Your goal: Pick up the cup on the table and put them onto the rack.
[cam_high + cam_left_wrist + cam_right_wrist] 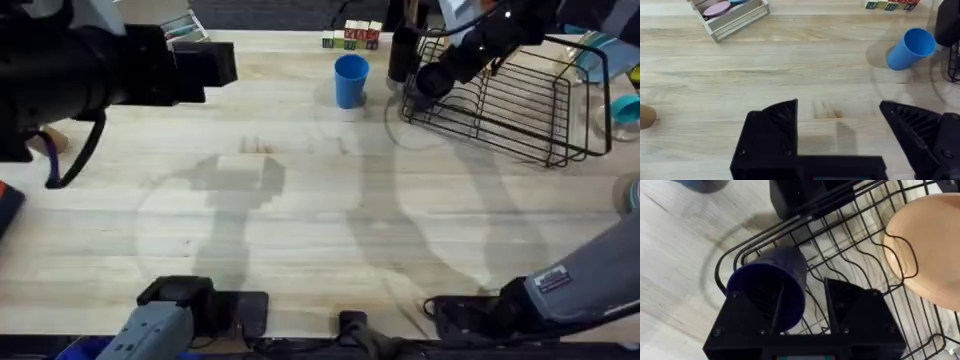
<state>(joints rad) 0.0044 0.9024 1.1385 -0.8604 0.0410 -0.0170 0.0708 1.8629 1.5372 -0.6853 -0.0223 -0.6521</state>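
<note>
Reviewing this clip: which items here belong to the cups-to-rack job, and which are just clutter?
Job items:
- bright blue cup, upright on the table
- navy cup, at the right gripper, over the rack's edge
- black wire rack

Clutter:
- letter blocks
- wooden tray of coloured discs
- tan bowl in the rack

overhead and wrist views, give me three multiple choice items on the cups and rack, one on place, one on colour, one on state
1. Where does the light blue cup stand?
A. on the table left of the rack
B. inside the rack
C. in the left gripper

2. What colour is the cup at the right gripper?
A. red
B. dark navy
C. white

3. How is the left gripper?
A. shut on a cup
B. shut on a block
C. open, holding nothing

Answers: 1 A, the overhead view shows it upright on bare wood beside the rack. 2 B, the right wrist view shows a navy cup over the rack wires. 3 C, its fingers stand apart over bare table.
</note>
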